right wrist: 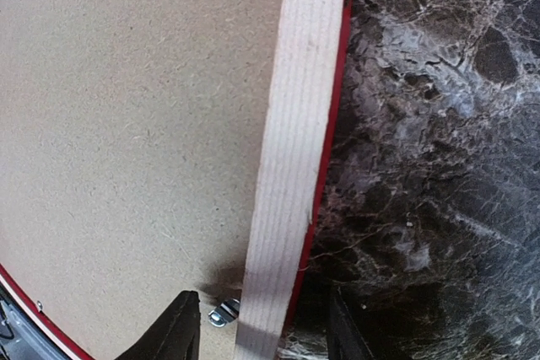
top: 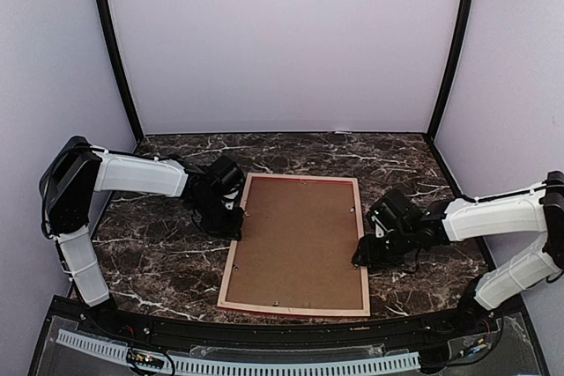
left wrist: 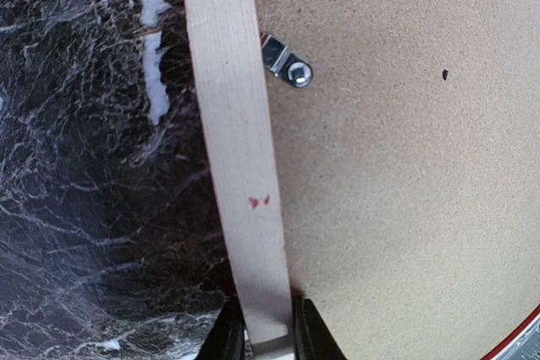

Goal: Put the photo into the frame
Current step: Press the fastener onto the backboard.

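— Dark, white-veined marble-patterned table (top: 176, 253), pale lilac walls (top: 282, 41) behind it. What lies on it?

— One thin-railed rectangular picture frame (top: 295, 310), flat at the middle of the table between the two arms. It is face down: pale wood rails upward, with a red edge showing along the outer side next to the marble.

— And inside the rails?

— A plain brown fibreboard backing board (top: 298, 239) fills the opening. A small silver metal turn clip (left wrist: 287, 63) sits at the left rail, lying over the board's edge. Another clip shows beside the right rail in the right wrist view.

— Where is the left gripper (left wrist: 263, 330)?

— At the frame's left rail, about halfway along. Its black fingers (left wrist: 226, 335) are pressed against both sides of the rail, pinching it.

— And the right gripper (right wrist: 257, 326)?

— At the right rail, roughly opposite. It straddles the wood, one finger (right wrist: 169, 330) over the board, the other over the marble. Both stand clear of the rail, with a gap on each side, so it grips nothing.

— Is the frame lifted anywhere?

— No, it lies flat on the table.
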### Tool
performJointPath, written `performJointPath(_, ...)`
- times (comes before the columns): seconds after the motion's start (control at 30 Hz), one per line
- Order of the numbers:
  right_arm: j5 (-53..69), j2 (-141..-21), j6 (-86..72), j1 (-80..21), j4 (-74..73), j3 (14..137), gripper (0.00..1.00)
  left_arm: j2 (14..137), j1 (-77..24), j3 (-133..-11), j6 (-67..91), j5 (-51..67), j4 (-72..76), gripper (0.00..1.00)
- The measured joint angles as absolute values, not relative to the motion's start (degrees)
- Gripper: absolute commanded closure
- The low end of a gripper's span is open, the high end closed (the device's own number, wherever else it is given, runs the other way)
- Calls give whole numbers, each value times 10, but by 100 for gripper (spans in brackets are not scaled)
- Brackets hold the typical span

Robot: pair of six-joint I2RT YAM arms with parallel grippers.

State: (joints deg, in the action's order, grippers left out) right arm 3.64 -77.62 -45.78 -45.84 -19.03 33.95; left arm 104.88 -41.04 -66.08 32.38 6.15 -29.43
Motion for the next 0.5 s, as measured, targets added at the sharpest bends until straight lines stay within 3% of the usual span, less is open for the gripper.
performJointPath(0.5, 22, -801, -461, -471, -197, 357, 67, 1049, -410, -661, 323, 61, -293, 86)
